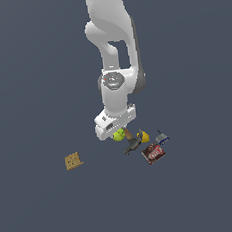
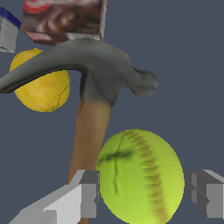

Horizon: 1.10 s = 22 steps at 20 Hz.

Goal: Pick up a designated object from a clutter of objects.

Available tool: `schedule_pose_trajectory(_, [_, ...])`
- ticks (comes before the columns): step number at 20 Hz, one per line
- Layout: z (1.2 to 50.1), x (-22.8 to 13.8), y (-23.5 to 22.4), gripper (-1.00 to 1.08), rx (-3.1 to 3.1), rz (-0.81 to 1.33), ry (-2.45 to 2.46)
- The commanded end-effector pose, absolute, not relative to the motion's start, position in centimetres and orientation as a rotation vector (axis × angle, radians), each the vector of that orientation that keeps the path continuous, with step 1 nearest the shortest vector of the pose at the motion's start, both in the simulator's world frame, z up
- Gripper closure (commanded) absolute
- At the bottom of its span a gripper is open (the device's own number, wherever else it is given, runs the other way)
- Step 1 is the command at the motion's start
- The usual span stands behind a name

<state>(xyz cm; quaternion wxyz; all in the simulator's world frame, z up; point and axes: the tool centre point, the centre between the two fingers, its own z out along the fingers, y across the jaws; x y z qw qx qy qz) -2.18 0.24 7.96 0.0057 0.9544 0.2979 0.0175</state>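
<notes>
In the exterior view the white arm reaches straight down over a plain dark floor. Its gripper sits low over the clutter, and the ball shows as a yellow-green spot right under it. Just to that view's right of the ball lies the hammer, with the orange-yellow item beside it. Farther right sit the small blue-grey item and the dark red box. The box looks closed, though at this size that is hard to tell, and nothing rests on it. The tan cracker lies alone, well apart on that view's left.

In the wrist view the ball fills the space between the two fingers, which stand open on either side of it. One finger is at or nearly at its surface, the other a small gap away. The hammer's brown handle runs just beside the ball, and its grey head lies farther off, overlapping the orange-yellow item. The box and the blue-grey item lie beyond the head.
</notes>
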Motion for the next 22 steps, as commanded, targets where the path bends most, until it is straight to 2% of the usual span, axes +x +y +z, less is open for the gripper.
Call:
schedule_pose_trajectory(1, [9.1, -2.5, 1.2, 1.08, 2.987, 0.055, 0.935])
schedule_pose_trajectory(9, [14.5, -4.4, 5.2, 1.08, 2.988, 0.044, 0.934])
schedule_pose_trajectory(22, [26.5, -8.1, 14.1, 1.08, 2.991, 0.02, 0.933])
